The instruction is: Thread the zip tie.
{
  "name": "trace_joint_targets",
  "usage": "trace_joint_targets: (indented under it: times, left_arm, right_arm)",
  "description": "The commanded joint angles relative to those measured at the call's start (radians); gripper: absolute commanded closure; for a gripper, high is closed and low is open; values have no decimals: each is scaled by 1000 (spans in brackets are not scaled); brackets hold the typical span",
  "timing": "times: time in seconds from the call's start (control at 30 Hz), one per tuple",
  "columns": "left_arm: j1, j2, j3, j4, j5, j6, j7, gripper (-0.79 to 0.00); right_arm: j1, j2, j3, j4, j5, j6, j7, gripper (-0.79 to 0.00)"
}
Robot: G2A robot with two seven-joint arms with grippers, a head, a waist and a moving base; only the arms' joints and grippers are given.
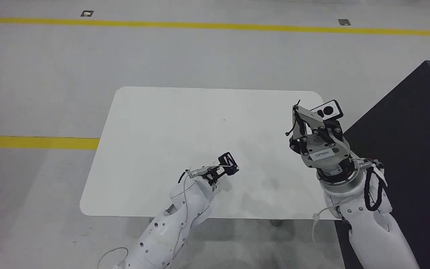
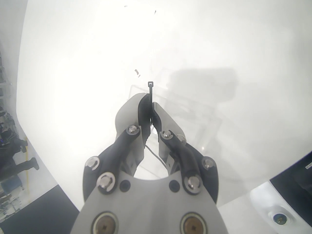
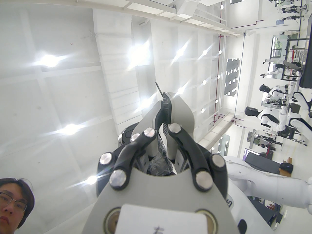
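The zip tie (image 2: 150,90) is a thin black plastic strap. Its small square locking head stands just clear of the tips of the left gripper (image 2: 149,99), which is clenched on the strap just below the head. In the top view this gripper hangs low over the white surface (image 1: 168,128), at lower centre of the frame. The right gripper (image 3: 166,99), at the right of that frame and well apart, points up towards the ceiling. It is clamped on a black strip (image 3: 159,88) whose narrow pointed tip pokes out past the pads. This strip is not the same tie's tail but a second tie.

The likely trouble is alignment. The head's slot is tiny and the tip is slim and flexible, so a slight angle error could make the tip bend or slide past the head. Smooth plastic could also twist in the ribbed pads if pushed.
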Motion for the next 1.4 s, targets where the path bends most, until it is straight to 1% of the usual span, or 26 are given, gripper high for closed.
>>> trace_joint_targets:
  times: [0.0, 0.13, 0.2, 0.27, 0.3, 0.33, 0.4, 0.43, 0.47, 0.67, 0.73, 0.77, 0.83, 0.9, 0.97, 1.03, 1.1, 1.13, 1.2, 1.37]
  left_arm:
    - [28, 7, -20, -63, -3, -19, -10, 0]
    - [104, 22, -72, -217, -15, -45, 1, 0]
    - [138, 29, -104, -291, -17, -43, 26, 0]
    - [172, 36, -140, -354, -10, -19, 78, 0]
    - [191, 38, -166, -381, -22, 16, 125, 0]
    - [211, 40, -193, -392, -44, 43, 172, 0]
    - [240, 45, -240, -394, -90, 57, 272, 0]
    - [243, 48, -261, -377, -55, 66, 306, 0]
    - [242, 50, -266, -359, -11, 79, 324, 0]
    - [242, 50, -266, -359, -11, 79, 324, 0]
    - [245, 50, -266, -359, -20, 81, 329, 0]
    - [255, 48, -271, -357, -93, 79, 344, 0]
    - [251, 48, -340, -357, -254, 81, 336, 0]
    - [249, 51, -405, -360, -377, 67, 327, 0]
    - [251, 54, -471, -358, -549, 47, 316, 0]
    - [257, 57, -523, -352, -737, 7, 288, 0]
    - [253, 61, -562, -341, -881, -22, 257, 0]
    - [251, 63, -567, -333, -939, -35, 237, 0]
    - [249, 64, -567, -330, -958, -39, 229, 0]
    - [249, 64, -567, -330, -958, -39, 229, 0]
  right_arm:
    - [0, 0, 0, 0, 0, 0, 0, 0]
    - [0, 0, 0, 0, 0, 0, 0, 0]
    - [0, 0, 0, 0, 0, 0, 0, 0]
    - [0, 0, 0, 0, 0, 0, 0, 0]
    - [0, 0, 0, 0, 0, 0, 0, 0]
    - [0, 0, 0, 0, 0, 0, 0, 0]
    - [0, 0, 0, 0, 0, 0, 0, 0]
    - [0, 0, 0, 0, 0, 0, 0, 0]
    - [0, 0, 0, 0, 0, 0, 0, 0]
    - [0, 0, 0, 0, 0, 0, 0, 0]
    - [-7, -1, 7, 13, -6, -7, -31, 0]
    - [-11, -2, 16, 33, -26, -9, -67, 0]
    - [-11, -2, 39, 73, -70, -12, -137, 0]
    - [-20, -4, 58, 102, -32, 12, -187, 0]
    - [-33, -1, 98, 117, -31, 63, -210, 0]
    - [-50, 2, 121, 128, -56, 99, -224, 0]
    - [-56, 0, 115, 127, -83, 107, -235, 0]
    - [-55, -2, 101, 123, -84, 109, -248, 0]
    - [-46, -6, 89, 111, -90, 87, -264, 0]
    - [-46, -6, 89, 111, -90, 87, -264, 0]
